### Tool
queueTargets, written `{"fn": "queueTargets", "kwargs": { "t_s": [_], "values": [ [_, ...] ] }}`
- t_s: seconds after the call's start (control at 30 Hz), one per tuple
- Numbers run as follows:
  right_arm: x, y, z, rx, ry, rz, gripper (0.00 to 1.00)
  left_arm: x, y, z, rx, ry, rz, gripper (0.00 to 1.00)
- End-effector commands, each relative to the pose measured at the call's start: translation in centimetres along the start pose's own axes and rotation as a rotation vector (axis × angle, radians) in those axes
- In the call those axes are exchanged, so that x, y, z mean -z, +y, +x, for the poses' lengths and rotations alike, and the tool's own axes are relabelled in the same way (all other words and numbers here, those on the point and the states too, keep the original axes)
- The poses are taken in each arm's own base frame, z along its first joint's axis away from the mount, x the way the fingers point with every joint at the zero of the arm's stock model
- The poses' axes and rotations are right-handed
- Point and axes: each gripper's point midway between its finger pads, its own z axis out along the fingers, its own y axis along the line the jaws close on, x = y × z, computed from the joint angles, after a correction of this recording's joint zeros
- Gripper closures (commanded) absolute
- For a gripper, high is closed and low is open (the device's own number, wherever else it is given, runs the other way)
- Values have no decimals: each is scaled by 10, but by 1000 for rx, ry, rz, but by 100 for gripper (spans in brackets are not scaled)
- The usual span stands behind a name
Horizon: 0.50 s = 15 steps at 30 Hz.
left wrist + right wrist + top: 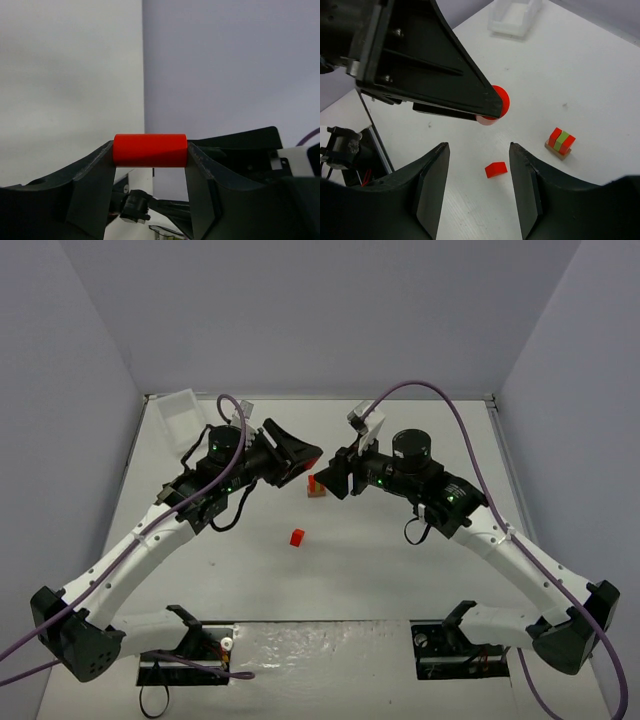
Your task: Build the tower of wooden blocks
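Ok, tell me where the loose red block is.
In the top view the loose red block lies on the table, below and slightly left of the wood block tower, apart from it.

Empty, parted right jaws frame a red wedge [496,169] near the tower [560,142].

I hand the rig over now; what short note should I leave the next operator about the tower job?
The left claw is shut on the red cylinder, raised.
The right claw is open and empty above the table.
The wood block tower has its tan base and a red, green, red row.
The red triangular block lies loose near it.
Left to do, likely: add cylinder and triangle.
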Motion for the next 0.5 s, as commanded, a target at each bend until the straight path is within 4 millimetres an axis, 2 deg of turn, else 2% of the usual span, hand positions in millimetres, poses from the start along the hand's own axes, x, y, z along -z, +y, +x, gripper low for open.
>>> {"fn": "queueTargets", "kwargs": {
  "t_s": [0.0, 0.13, 0.47],
  "values": [
    [-2, 14, -57, 96, -168, -54, 52, 26, -72, -12, 95, -21, 229, 87],
    [-3, 14, -67, 108, -200, -53, 52, 29, -84, -11, 155, -1, 295, 87],
    [-1, 23, -87, 109, -265, -71, 54, 25, -84, -6, 179, 29, 304, 87]
  ]
}}
